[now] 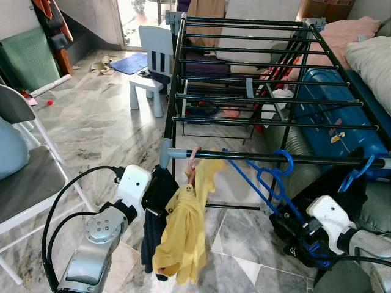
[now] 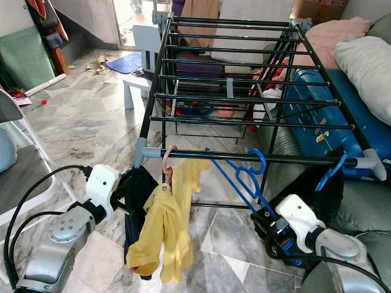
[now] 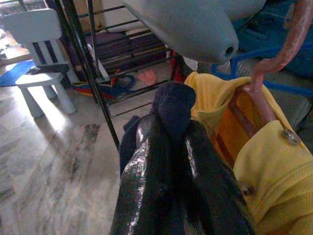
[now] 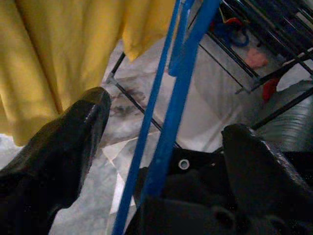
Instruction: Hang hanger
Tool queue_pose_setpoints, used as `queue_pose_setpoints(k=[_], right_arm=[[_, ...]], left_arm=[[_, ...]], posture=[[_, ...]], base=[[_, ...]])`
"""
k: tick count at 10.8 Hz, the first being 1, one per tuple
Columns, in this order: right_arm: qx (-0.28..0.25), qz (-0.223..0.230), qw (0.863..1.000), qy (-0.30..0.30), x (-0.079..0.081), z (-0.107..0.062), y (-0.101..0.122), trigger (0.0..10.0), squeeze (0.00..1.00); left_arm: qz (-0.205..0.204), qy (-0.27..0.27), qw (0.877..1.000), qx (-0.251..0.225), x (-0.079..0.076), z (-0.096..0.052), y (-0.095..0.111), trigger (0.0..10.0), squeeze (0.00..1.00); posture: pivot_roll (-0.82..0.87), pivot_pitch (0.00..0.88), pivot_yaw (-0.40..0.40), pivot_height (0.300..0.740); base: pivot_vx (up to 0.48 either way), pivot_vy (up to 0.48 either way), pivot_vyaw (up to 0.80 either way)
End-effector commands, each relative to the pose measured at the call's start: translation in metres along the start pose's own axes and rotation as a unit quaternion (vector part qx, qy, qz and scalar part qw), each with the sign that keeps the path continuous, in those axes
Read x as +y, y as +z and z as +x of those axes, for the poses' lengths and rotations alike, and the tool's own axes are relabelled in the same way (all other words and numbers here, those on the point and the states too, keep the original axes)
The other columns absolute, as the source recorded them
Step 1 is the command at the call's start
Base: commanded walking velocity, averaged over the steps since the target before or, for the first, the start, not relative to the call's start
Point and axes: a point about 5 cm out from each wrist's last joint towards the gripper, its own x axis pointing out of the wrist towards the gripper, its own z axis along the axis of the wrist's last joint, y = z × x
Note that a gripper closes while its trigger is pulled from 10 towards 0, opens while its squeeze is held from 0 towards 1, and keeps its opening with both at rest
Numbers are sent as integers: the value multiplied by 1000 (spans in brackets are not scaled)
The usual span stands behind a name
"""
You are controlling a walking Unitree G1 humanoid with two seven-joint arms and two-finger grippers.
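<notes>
The blue hanger [image 1: 266, 177] already has its hook over the front rail [image 1: 317, 160] of the drying rack [image 1: 244, 73], so the main part of the task looks done. What is left, prob., is only for the right gripper [image 2: 269, 229] to let go and pull away. In the right wrist view its fingers [image 4: 68, 147] are spread wide, w/ the blue hanger's bars passing between them and touching neither, so the release seems to be made.

The left gripper [image 1: 153, 204] is pressed together on a dark garment [image 3: 171, 105], pinching a fold of it at the tips of the fingers. Just beside these fingers hangs a yellow shirt [image 1: 183, 226] on a pink hanger [image 1: 193, 162], also on the front rail.

A second blue hook [image 1: 359, 173] sits on the rail, beyond the right gripper; whether it holds sth. cannot be told.
</notes>
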Motion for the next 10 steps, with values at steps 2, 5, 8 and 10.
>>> queue_pose_setpoints(k=[2,5,8,10], right_arm=[[-15,-11,1000,9,0,8,7,0,0],[-20,-13,999,26,6,21,7,0,0],[-18,-19,999,38,7,27,6,0,0],[-6,-24,999,37,6,27,2,0,0]], left_arm=[[6,-8,1000,-12,-2,1,8,10000,0],[0,-11,1000,-11,-5,-1,7,10000,0],[-5,-10,1000,-9,-7,-3,6,10000,0],[-7,-11,1000,-7,-8,-4,5,10000,0]], posture=[[64,0,-20,740],[72,0,-31,740],[72,0,-39,740],[68,0,-44,740]], base=[[0,0,0],[0,0,0],[0,0,0],[0,0,0]])
